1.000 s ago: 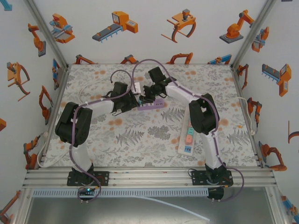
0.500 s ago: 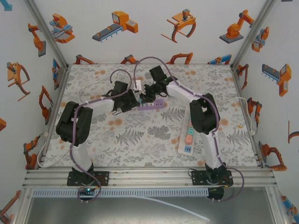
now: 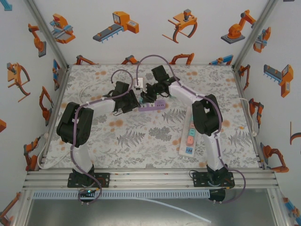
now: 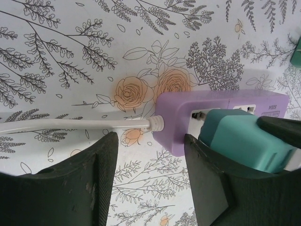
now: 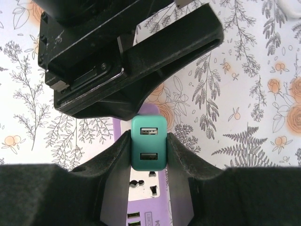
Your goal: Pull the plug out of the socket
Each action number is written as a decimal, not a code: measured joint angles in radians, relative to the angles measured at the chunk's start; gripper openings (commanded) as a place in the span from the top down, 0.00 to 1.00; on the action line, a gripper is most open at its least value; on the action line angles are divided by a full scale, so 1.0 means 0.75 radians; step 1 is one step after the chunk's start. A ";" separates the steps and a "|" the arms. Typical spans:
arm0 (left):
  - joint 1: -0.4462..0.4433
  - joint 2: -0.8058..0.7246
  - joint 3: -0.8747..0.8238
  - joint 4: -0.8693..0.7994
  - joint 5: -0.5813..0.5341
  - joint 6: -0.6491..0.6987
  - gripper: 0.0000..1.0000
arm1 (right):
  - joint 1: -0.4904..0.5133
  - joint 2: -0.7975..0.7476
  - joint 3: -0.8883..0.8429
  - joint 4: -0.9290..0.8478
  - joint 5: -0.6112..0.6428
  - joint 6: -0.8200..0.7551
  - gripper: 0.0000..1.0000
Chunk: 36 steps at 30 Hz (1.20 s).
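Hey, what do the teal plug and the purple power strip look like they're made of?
The teal USB plug looks like moulded plastic, matte, evenly coloured, with rounded corners. The purple power strip is probably hard plastic too: smooth, faint satin sheen, rounded edges. Looks alone can't confirm either.

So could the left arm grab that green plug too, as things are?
Probably not. The right gripper is shut on the green plug, its fingers covering both sides. The left gripper sits open at the cord end of the purple power strip.
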 measured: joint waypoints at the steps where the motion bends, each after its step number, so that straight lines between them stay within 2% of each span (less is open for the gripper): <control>1: 0.000 -0.001 0.004 -0.009 -0.001 0.009 0.43 | -0.001 -0.016 -0.009 0.018 0.008 0.027 0.87; 10: 0.000 -0.119 0.023 -0.143 -0.018 0.115 0.41 | -0.022 -0.260 -0.097 0.183 0.162 0.397 0.87; 16: 0.000 -0.347 0.022 -0.143 0.047 0.168 0.40 | -0.108 -0.437 -0.225 0.394 0.289 0.911 0.88; 21: -0.011 -0.582 -0.037 -0.085 0.164 0.248 0.38 | -0.264 -0.526 -0.424 0.670 0.350 1.428 0.89; 24: -0.053 -0.693 -0.084 -0.080 0.205 0.309 0.37 | -0.369 -0.532 -0.563 0.803 0.382 1.701 0.89; 29: -0.179 -0.842 -0.129 -0.114 0.248 0.446 0.33 | -0.486 -0.505 -0.710 0.890 0.411 2.005 0.88; 32: -0.246 -0.940 -0.158 -0.129 0.281 0.530 0.24 | -0.513 -0.469 -0.745 0.919 0.411 2.112 0.88; 36: -0.307 -1.064 -0.199 -0.142 0.319 0.614 0.04 | -0.517 -0.412 -0.763 0.939 0.407 2.190 0.86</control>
